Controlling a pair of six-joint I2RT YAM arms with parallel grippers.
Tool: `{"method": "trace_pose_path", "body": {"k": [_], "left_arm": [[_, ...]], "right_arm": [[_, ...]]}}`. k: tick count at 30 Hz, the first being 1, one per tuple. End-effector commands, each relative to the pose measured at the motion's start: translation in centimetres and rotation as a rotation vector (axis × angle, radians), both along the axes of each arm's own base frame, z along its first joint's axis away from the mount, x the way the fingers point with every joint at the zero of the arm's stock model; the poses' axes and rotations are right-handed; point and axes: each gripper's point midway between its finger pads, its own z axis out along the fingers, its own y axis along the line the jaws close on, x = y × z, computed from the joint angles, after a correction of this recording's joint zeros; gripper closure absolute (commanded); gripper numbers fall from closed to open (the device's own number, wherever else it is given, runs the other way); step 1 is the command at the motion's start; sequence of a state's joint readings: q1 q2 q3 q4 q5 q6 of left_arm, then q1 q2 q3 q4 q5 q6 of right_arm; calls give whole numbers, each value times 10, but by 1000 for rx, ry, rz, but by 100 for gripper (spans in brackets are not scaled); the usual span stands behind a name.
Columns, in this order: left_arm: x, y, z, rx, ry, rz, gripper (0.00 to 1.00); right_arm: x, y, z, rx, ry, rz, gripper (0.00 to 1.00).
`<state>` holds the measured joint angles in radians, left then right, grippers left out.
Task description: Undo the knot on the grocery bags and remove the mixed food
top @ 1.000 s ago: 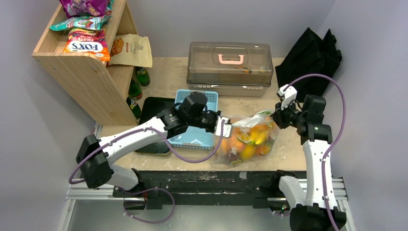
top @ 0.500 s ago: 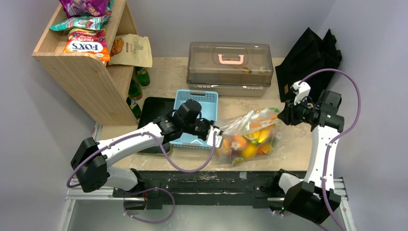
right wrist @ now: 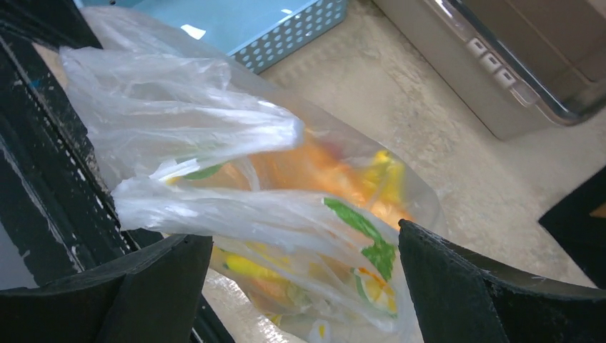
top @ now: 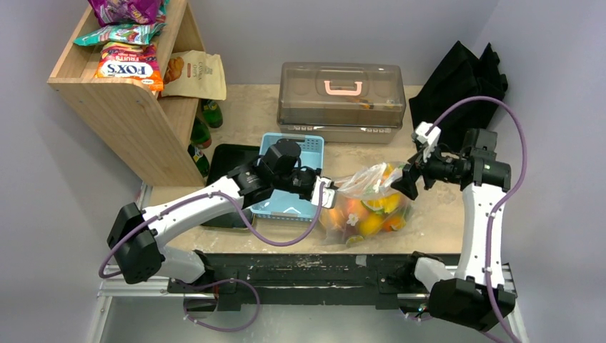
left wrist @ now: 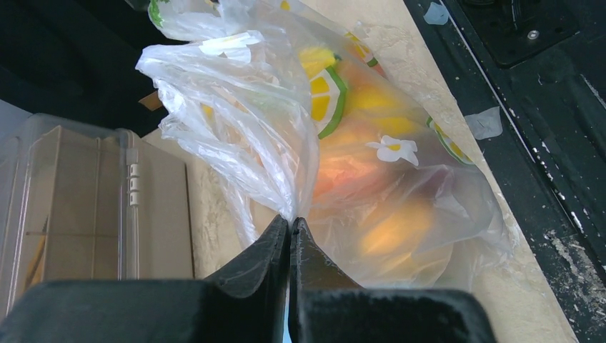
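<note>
The clear printed grocery bag (top: pixel 368 204) lies on the table's near middle, with the mixed food (top: pixel 371 214) showing through it as orange and yellow fruit. My left gripper (top: pixel 325 194) is at the bag's left side, shut on a pinch of its plastic (left wrist: pixel 289 214). From the right, my right gripper (top: pixel 407 179) stands wide open, and the bag's upper right corner (right wrist: pixel 357 236) lies between its fingers without touching them. The bag's neck shows as two loose bunched strands (right wrist: pixel 214 128). The knot itself is out of view.
A blue basket (top: pixel 296 153) and a black tray (top: pixel 225 161) lie left of the bag. A clear lidded box with a pink handle (top: pixel 341 100) stands behind it. A wooden shelf with snack bags (top: pixel 121 78) is at the back left, and a black fabric bag (top: pixel 461 86) at the back right.
My right gripper let go of the bag and opened wide. It swung out to the right, then came back toward the bag. The left gripper kept its pinch and shifted only slightly.
</note>
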<state>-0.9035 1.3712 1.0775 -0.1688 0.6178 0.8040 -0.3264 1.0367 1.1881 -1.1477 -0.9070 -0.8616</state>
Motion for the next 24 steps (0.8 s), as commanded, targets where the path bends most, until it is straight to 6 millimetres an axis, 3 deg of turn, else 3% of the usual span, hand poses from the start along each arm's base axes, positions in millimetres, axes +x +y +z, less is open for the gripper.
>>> {"method": "trace_pose_path", "body": {"k": [1, 2, 4, 6, 8, 9, 11, 14, 18, 20, 22, 23, 24], "left_arm": [[-3, -9, 26, -48, -11, -36, 100], [-3, -9, 26, -48, -14, -37, 100], [-3, -8, 26, -43, -24, -43, 100], [-3, -6, 27, -37, -50, -43, 100], [0, -5, 29, -35, -76, -32, 100], [3, -5, 31, -37, -100, -28, 100], [12, -7, 38, -61, -135, 2, 100], [25, -13, 61, -115, -179, 39, 100], [30, -23, 93, -203, -232, 53, 100], [31, -26, 103, -245, -273, 52, 100], [29, -27, 102, -246, -270, 42, 100], [28, -26, 100, -239, -273, 34, 100], [26, -26, 96, -232, -270, 26, 100]], "right_arm": [[10, 7, -19, -76, -22, 110, 1], [20, 5, -20, -79, -34, 89, 2], [50, -4, -17, -55, -50, -16, 19], [70, -11, -7, -24, -36, -99, 50], [80, -15, 3, -8, -18, -133, 90], [82, -19, 9, 0, -11, -163, 100], [89, -31, 31, 67, -35, -267, 100], [94, -47, 84, 183, -120, -402, 100], [80, -47, 131, 257, -172, -442, 100], [68, -38, 133, 266, -176, -415, 100], [54, -29, 111, 217, -110, -322, 100], [45, -24, 103, 185, -85, -249, 89], [36, -22, 91, 131, -61, -185, 65]]}}
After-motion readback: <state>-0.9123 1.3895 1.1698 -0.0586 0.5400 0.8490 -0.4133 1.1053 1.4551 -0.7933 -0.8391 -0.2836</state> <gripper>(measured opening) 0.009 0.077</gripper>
